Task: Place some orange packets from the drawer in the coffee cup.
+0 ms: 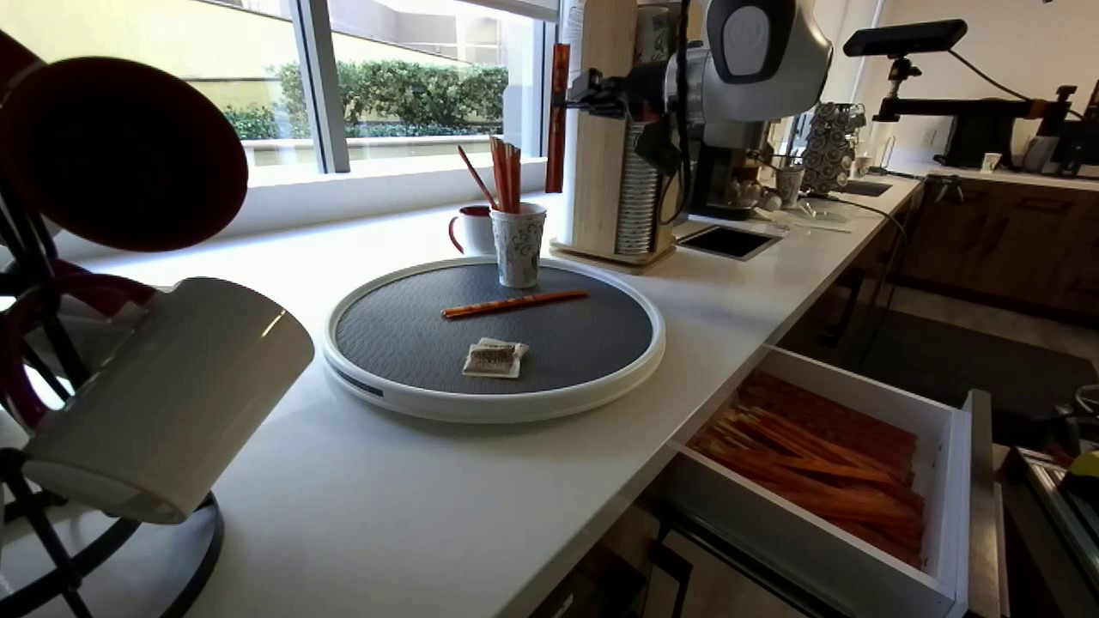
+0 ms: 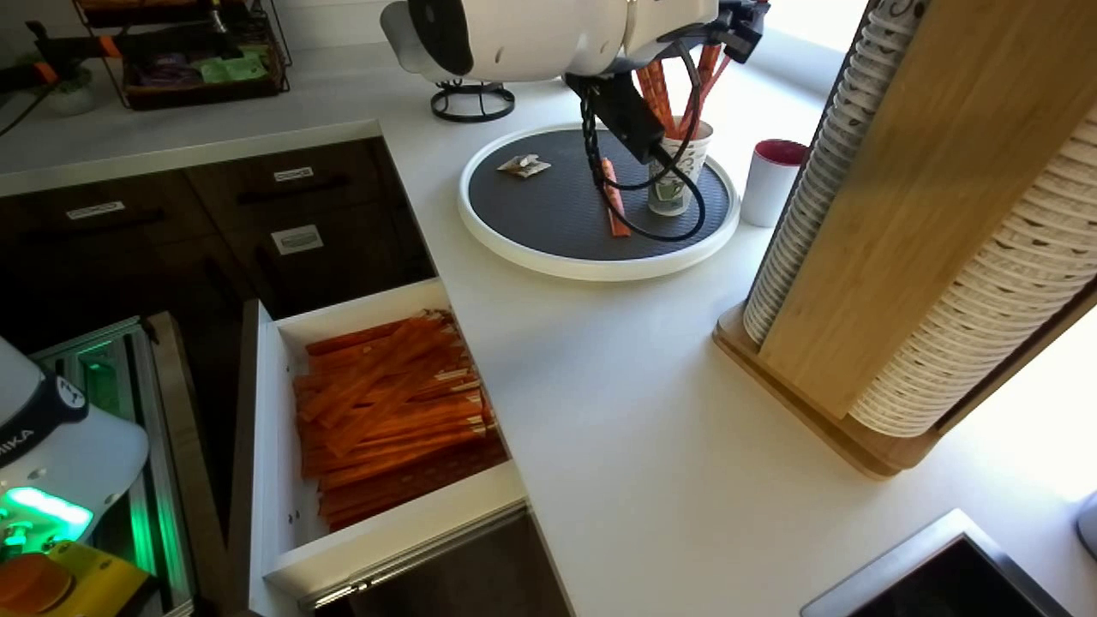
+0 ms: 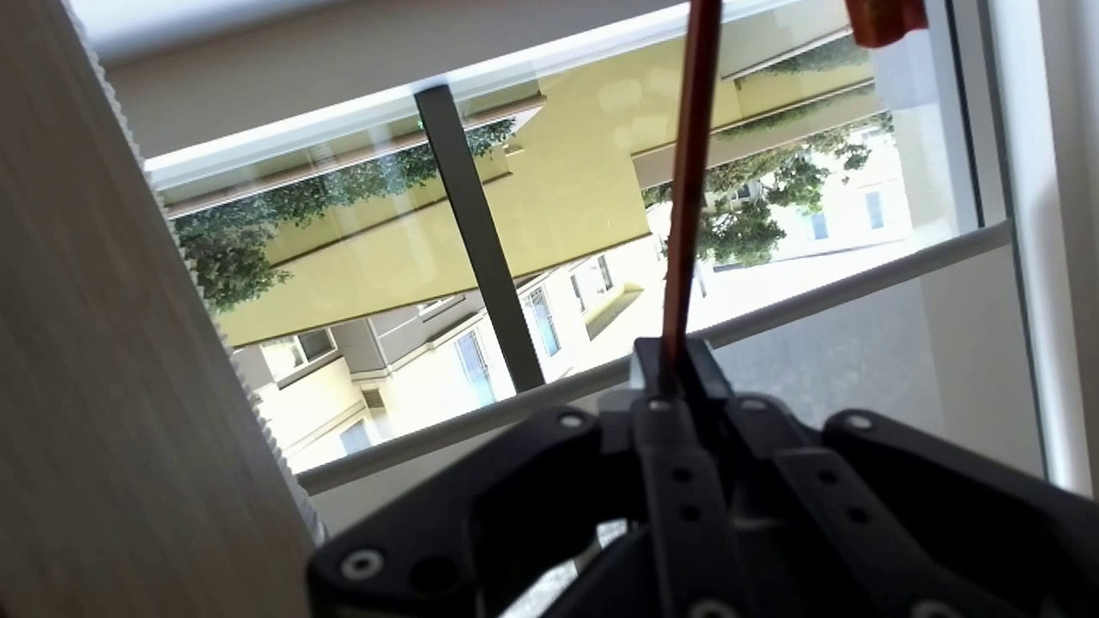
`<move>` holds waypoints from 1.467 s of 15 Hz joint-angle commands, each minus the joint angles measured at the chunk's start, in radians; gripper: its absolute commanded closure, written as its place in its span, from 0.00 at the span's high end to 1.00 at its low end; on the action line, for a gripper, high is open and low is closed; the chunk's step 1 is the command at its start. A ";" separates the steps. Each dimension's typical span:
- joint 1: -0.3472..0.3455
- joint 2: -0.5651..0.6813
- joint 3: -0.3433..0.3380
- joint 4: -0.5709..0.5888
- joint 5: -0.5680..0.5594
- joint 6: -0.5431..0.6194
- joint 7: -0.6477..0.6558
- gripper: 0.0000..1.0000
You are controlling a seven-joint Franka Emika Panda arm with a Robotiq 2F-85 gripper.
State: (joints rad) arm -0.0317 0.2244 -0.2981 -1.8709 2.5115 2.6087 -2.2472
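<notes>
While upright, orange packet point(image 1: 556, 142) in pincer point(image 3: 677, 362)

My pincer point(image 1: 561, 100) holds an orange packet point(image 1: 555, 146) upright, right of the paper cup point(image 1: 519, 251); more packets point(image 1: 824, 468) lie in the near-right drawer point(image 1: 773, 521).

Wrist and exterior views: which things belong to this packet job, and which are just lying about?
Job:
gripper, shut on an orange packet
open drawer with more packets
coffee cup with packets inside
loose packet on the round tray, probably

Lying about:
small sachets on the tray
upright white mug
tilted white mug
stacked paper cups
</notes>
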 commanded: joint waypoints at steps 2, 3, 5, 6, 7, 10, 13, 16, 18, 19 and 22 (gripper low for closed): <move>-0.043 0.004 0.028 0.007 -0.006 -0.005 0.049 0.02; -0.044 0.003 0.032 0.007 -0.006 -0.004 0.058 0.02; -0.022 0.004 0.020 0.004 0.000 -0.003 0.065 0.02; -0.018 0.004 0.023 0.003 0.000 -0.001 0.066 0.02; -0.014 0.005 0.025 0.002 0.000 -0.001 0.068 0.02; -0.011 0.009 0.028 0.002 0.000 -0.024 0.062 0.02; -0.009 0.017 0.029 0.003 0.000 -0.027 0.055 0.02; -0.012 0.030 0.027 0.006 0.000 -0.026 0.059 0.02; -0.012 0.034 0.027 0.001 0.000 -0.029 0.059 0.02; -0.013 0.038 0.027 0.002 0.000 -0.032 0.062 0.02; -0.037 0.044 0.045 0.010 -0.006 -0.035 0.064 0.02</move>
State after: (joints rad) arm -0.0484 0.2582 -0.2635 -1.8644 2.5115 2.6004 -2.1967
